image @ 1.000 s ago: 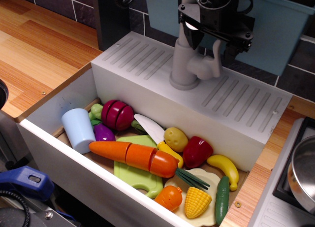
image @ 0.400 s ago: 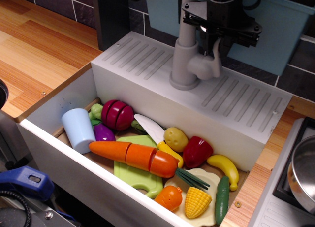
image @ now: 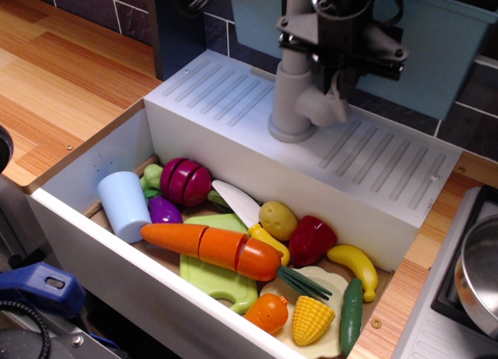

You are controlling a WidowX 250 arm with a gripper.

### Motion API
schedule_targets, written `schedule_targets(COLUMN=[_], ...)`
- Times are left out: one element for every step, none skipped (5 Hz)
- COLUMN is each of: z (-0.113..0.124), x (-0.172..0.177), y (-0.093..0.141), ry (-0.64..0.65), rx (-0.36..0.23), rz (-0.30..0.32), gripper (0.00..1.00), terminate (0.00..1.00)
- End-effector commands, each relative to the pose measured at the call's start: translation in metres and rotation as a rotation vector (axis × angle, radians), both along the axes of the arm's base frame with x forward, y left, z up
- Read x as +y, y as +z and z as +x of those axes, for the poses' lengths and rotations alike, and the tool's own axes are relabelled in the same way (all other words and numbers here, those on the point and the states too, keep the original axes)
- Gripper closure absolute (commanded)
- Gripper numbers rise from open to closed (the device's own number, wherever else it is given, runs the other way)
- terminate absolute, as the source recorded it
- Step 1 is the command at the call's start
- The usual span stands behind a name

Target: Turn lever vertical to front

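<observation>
The lever (image: 331,103) juts sideways to the right from the faucet post (image: 292,86), low on the post, its upper part hidden behind the hand (image: 340,59). The black hand hangs right over it, its lower parts down around the lever's top; whether the fingers are pressed on the lever or merely beside it cannot be told, since dark metal blurs together there.

The post stands on a round base on the ribbed white ledge (image: 233,94) behind the sink (image: 93,172). Behind the hand is a pale blue bin (image: 443,55) against a dark tiled wall.

In the sink lie toy foods: a pale blue cup (image: 124,205) on its side at left, a purple-red onion (image: 185,181) by it, a small aubergine (image: 163,209), a long carrot (image: 212,246) across a green board (image: 218,277), a white knife (image: 236,202), a potato (image: 278,219), a red pepper (image: 312,239), a banana (image: 354,268), corn (image: 312,320), a green cucumber (image: 351,316) and a small orange fruit (image: 267,312).

The wooden bench (image: 54,86) spreads to the left. A steel pot (image: 476,273) sits at the right edge.
</observation>
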State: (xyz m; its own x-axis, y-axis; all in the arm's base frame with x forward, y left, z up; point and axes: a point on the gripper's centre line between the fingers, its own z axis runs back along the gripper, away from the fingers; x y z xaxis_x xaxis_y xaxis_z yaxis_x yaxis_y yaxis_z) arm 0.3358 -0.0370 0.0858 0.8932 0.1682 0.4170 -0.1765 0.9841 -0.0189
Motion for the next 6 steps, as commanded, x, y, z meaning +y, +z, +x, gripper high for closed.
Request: schedule_targets(z=[-0.017, -0.030, -0.042, -0.050, -0.057, -0.061], x=[-0.013, -0.012, -0.008, -0.003, 0.003, 0.009], y=[-0.005, -0.025, -0.039, -0.050, -0.061, -0.068], ry=[0.026, 0.057, 0.080, 0.100, 0.108, 0.092], rx=[-0.033, -0.043, -0.053, -0.062, -0.061, -0.041], rz=[-0.049, -0.083, -0.102, -0.114, -0.119, -0.106], gripper=[1.00, 1.00, 1.00, 1.00, 1.00, 0.00], terminate=[0.00, 0.00, 0.00, 0.00, 0.00, 1.00])
